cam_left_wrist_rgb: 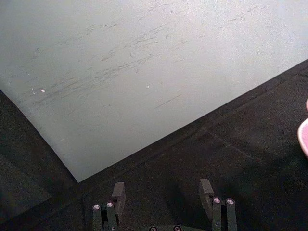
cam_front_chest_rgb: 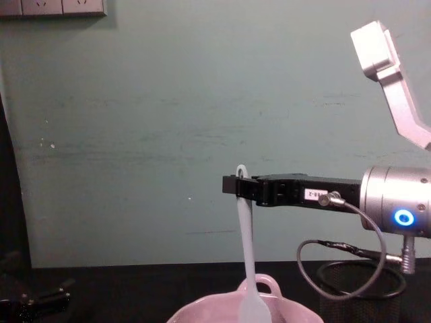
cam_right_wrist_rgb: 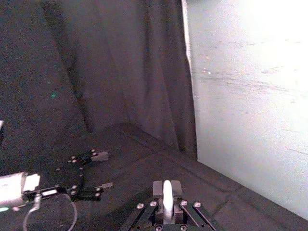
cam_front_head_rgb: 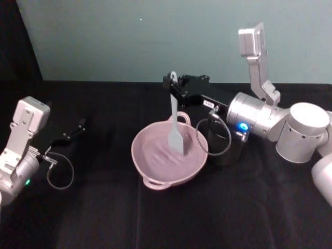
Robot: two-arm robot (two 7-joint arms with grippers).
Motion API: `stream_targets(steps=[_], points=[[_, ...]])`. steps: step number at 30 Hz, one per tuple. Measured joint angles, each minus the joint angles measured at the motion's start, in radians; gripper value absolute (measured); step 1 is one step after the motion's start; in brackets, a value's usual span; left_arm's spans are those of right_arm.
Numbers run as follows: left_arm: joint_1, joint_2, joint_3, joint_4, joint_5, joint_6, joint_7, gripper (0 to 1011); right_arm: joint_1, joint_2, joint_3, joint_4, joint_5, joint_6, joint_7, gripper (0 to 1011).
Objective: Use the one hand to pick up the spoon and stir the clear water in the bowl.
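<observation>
Up above the wide pink bowl (cam_front_head_rgb: 136,151), the slim black right gripper (cam_front_head_rgb: 171,87) pinches the long white spoon (cam_front_head_rgb: 177,129). The head view shows its blade inside; the chest view hides the tip. Far left, the left gripper (cam_left_wrist_rgb: 162,190) has its fingers apart.

Glossy ceramic bowl (cam_front_head_rgb: 147,148), matt plastic spoon (cam_front_head_rgb: 176,136), matt blk tbl cloth (cam_front_head_rgb: 104,207).

Wht spoon (cam_front_head_rgb: 177,136), pink bowl (cam_front_head_rgb: 139,155), blk table (cam_front_head_rgb: 155,223)
</observation>
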Motion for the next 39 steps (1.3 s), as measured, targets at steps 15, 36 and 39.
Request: stream_targets(steps=[15,36,39], points=[[0.000,0.000,0.000,0.000,0.000,0.000,0.000,1011,-0.032,-0.018,-0.041,-0.051,-0.001,-0.002,0.010,109],[0.000,0.000,0.000,0.000,0.000,0.000,0.000,1011,0.121,-0.131,-0.041,0.225,-0.008,-0.058,0.056,109],[0.000,0.000,0.000,0.000,0.000,0.000,0.000,1011,0.121,-0.122,-0.029,0.226,-0.009,-0.058,0.053,109]])
